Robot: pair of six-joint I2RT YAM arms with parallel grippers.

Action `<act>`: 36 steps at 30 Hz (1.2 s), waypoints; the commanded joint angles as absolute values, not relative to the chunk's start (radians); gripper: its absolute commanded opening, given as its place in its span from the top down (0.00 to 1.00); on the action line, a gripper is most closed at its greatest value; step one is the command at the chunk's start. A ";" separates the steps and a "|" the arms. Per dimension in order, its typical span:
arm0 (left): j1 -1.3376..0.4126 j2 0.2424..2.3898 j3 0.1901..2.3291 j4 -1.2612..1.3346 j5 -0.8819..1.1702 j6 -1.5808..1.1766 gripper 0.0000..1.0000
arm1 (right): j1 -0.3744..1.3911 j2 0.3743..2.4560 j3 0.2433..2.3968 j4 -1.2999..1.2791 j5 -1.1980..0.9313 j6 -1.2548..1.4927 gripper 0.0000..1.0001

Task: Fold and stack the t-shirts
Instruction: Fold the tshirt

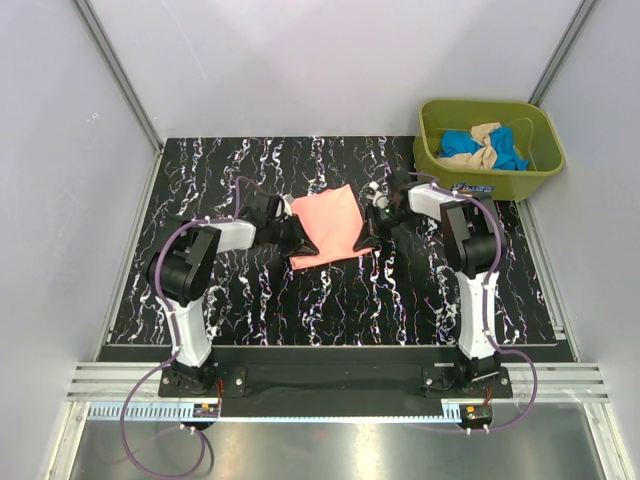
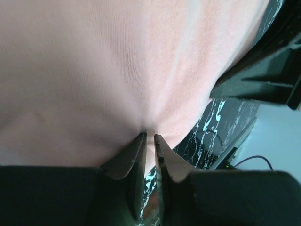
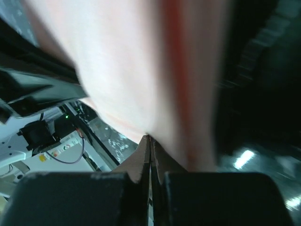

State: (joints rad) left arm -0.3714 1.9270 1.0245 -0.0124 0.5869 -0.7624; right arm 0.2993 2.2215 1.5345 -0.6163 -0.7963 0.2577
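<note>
Left gripper (image 2: 149, 136) slightly open, right gripper (image 3: 149, 138) clenched on salmon-pink t-shirt (image 1: 328, 225), mid table (image 1: 250, 300), nearer far edge. Best carry both level, cloth taut, so edges meet squarely.

The salmon-pink t-shirt (image 1: 328, 225), folded flat, lies between my left gripper (image 1: 296, 236) and right gripper (image 1: 372, 228). 1 blue t-shirt (image 1: 510, 156) and 1 beige t-shirt (image 1: 486, 135) lie crumpled in the green tub (image 1: 535, 183).
</note>
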 commanded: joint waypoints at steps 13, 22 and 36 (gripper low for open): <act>-0.367 1.700 1.043 -0.275 0.502 -0.529 0.53 | 0.270 1.985 1.503 -0.640 -0.632 0.299 1.00; -0.312 1.646 1.017 -0.204 0.529 -0.642 0.63 | 0.345 2.230 1.712 -0.479 -0.718 0.447 0.99; -0.193 1.644 1.081 -0.357 0.281 -0.499 0.30 | 0.330 2.099 1.789 -0.765 -0.327 0.290 0.69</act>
State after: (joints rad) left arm -0.2066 1.5974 1.0195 -0.3595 0.3546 -0.5507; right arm 0.3344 2.2478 1.7668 -0.6956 -0.4164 0.3073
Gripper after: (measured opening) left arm 0.694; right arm 0.268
